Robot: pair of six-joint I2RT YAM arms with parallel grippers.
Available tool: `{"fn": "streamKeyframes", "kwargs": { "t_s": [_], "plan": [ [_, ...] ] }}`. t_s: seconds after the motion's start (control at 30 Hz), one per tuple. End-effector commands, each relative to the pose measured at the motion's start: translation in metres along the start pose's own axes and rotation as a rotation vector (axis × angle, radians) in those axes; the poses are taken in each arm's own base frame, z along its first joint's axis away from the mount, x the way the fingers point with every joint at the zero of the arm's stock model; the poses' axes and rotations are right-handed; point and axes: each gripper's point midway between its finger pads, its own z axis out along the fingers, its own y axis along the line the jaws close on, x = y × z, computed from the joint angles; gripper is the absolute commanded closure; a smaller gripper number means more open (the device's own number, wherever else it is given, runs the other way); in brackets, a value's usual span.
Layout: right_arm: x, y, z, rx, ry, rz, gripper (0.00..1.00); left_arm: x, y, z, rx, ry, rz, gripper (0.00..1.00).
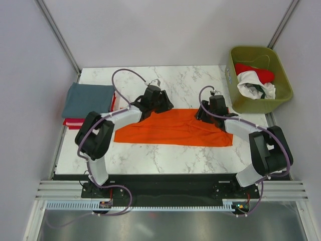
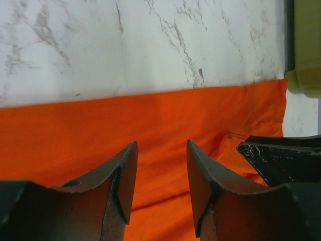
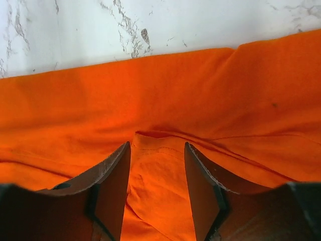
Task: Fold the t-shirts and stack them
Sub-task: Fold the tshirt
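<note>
A bright orange cotton t-shirt (image 1: 175, 129) is shown laid out as a long, flat band across the middle of the white marble-patterned table (image 1: 165, 158). Its far edge is flanked by both arms. The left gripper (image 1: 154, 98) is held low over the cloth near the middle of the band's far edge. Its jaws are parted to a moderate gap and nothing is caught between them, as the left wrist view (image 2: 160, 150) shows. The right gripper (image 1: 212, 107) is likewise held apart over a raised crease in the orange fabric (image 3: 150, 100), with nothing pinched.

At the table's left edge, a folded grey-blue t-shirt (image 1: 89, 99) is seen resting on a folded red t-shirt (image 1: 73, 122), so the stack is judged to be begun with two garments. The orange shirt appears only partly folded, narrowed lengthwise but not yet brought to a square.

In the olive-green plastic bin (image 1: 287, 86) at the far right, a crumpled red t-shirt (image 1: 257, 72) and a white t-shirt with dark print (image 1: 257, 86) are seen waiting. Roughly half the work is judged to be left.
</note>
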Motion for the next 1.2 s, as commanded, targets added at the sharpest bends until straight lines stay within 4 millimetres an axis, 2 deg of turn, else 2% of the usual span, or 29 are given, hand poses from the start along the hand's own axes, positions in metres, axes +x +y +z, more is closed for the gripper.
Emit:
{"fn": "streamKeyframes", "kwargs": {
  "t_s": [0.0, 0.03, 0.07, 0.2, 0.3, 0.37, 0.43, 0.5, 0.53, 0.6, 0.63, 0.67, 0.7, 0.8, 0.83, 0.87, 0.9, 0.93, 1.0, 1.1, 1.17],
  "plan": [
    [-0.019, 0.022, 0.007, -0.077, -0.049, -0.046, 0.45, 0.011, -0.028, 0.014, 0.07, 0.079, -0.004, 0.5],
    [-0.019, 0.026, 0.009, -0.088, -0.047, -0.057, 0.45, 0.01, -0.037, 0.016, 0.088, 0.081, 0.002, 0.5],
    [-0.016, 0.025, 0.013, -0.081, -0.037, -0.065, 0.44, 0.016, -0.035, 0.024, 0.085, 0.098, 0.005, 0.5],
    [-0.018, 0.028, 0.024, -0.048, -0.031, -0.109, 0.44, 0.026, -0.038, 0.034, 0.075, 0.136, 0.008, 0.5],
    [-0.008, 0.026, 0.029, -0.031, -0.005, -0.125, 0.46, 0.03, -0.036, 0.039, 0.07, 0.155, 0.006, 0.5],
    [-0.004, 0.023, 0.028, -0.006, -0.007, -0.133, 0.49, 0.033, -0.035, 0.043, 0.069, 0.166, 0.006, 0.5],
    [-0.001, 0.023, 0.027, -0.001, -0.006, -0.139, 0.58, 0.04, -0.03, 0.049, 0.059, 0.185, 0.0, 0.5],
    [0.001, 0.022, 0.021, 0.002, -0.009, -0.136, 0.66, 0.047, -0.029, 0.053, 0.061, 0.207, -0.011, 0.5],
    [0.004, 0.024, 0.019, -0.001, -0.002, -0.136, 0.76, 0.051, -0.026, 0.058, 0.055, 0.22, -0.013, 0.5],
    [0.008, 0.025, 0.009, -0.009, 0.0, -0.124, 0.88, 0.058, -0.023, 0.063, 0.05, 0.241, -0.023, 0.51],
    [0.012, 0.028, 0.004, -0.018, 0.003, -0.124, 0.98, 0.062, -0.02, 0.067, 0.046, 0.251, -0.024, 0.51],
    [0.007, 0.034, -0.007, -0.041, -0.019, -0.116, 1.0, 0.064, -0.019, 0.068, 0.045, 0.257, -0.026, 0.51],
    [0.019, 0.034, -0.013, -0.055, 0.002, -0.1, 1.0, 0.065, -0.019, 0.07, 0.042, 0.26, -0.026, 0.51],
    [0.034, 0.035, -0.031, -0.082, 0.01, -0.06, 1.0, 0.068, -0.015, 0.073, 0.036, 0.265, -0.02, 0.51],
    [0.038, 0.046, -0.041, -0.131, 0.018, -0.031, 1.0, 0.069, -0.013, 0.073, 0.03, 0.265, -0.019, 0.52],
    [0.043, 0.048, -0.044, -0.145, 0.022, -0.019, 0.97, 0.067, -0.012, 0.072, 0.022, 0.254, -0.014, 0.52],
    [0.052, 0.045, -0.047, -0.146, 0.037, -0.004, 0.87, 0.066, -0.012, 0.072, 0.02, 0.249, -0.01, 0.52],
    [0.056, 0.049, -0.051, -0.164, 0.044, 0.003, 0.66, 0.065, -0.012, 0.071, 0.018, 0.245, -0.006, 0.52],
    [0.061, 0.056, -0.061, -0.206, 0.053, 0.029, 0.47, 0.062, -0.013, 0.072, 0.02, 0.237, 0.008, 0.52],
    [0.051, 0.052, -0.07, -0.176, 0.014, 0.024, 0.42, 0.058, -0.016, 0.069, 0.025, 0.231, 0.027, 0.52],
    [0.032, 0.047, -0.077, -0.123, -0.041, 0.006, 0.43, 0.054, -0.017, 0.067, 0.027, 0.219, 0.042, 0.52]
  ]
}}
